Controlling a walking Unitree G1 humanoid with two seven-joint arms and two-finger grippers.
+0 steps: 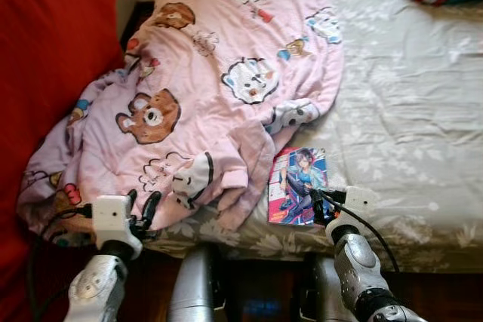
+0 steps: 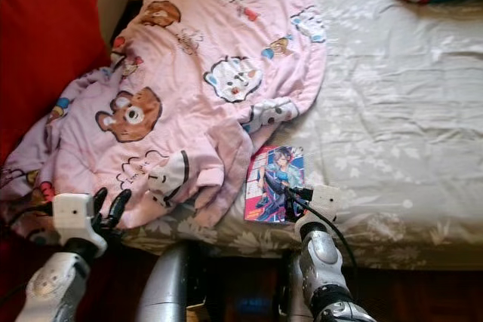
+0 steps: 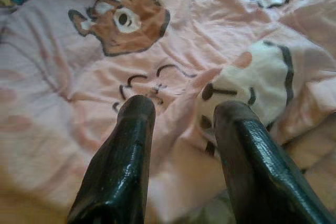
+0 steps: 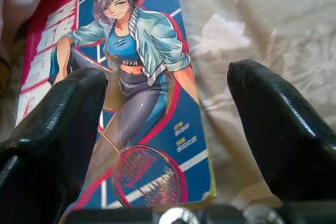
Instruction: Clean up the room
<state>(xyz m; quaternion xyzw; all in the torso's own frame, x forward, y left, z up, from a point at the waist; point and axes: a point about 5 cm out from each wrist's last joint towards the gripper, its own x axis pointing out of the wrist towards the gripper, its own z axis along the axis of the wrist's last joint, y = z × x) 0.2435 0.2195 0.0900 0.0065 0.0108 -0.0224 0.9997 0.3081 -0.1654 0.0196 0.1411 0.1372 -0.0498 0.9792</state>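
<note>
Pink blanket (image 1: 204,88) edge lies just beside the comic (image 1: 297,185) straddled by the open right pincer (image 4: 168,129)

Silver arms, white wrist blocks, black cables

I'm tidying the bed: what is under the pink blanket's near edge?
Grey floral bedsheet shows beneath the pink blanket, whose fold touches the comic book. The open right gripper straddles that book; the open left gripper hovers at the blanket. Anything beneath stays hidden.
</note>
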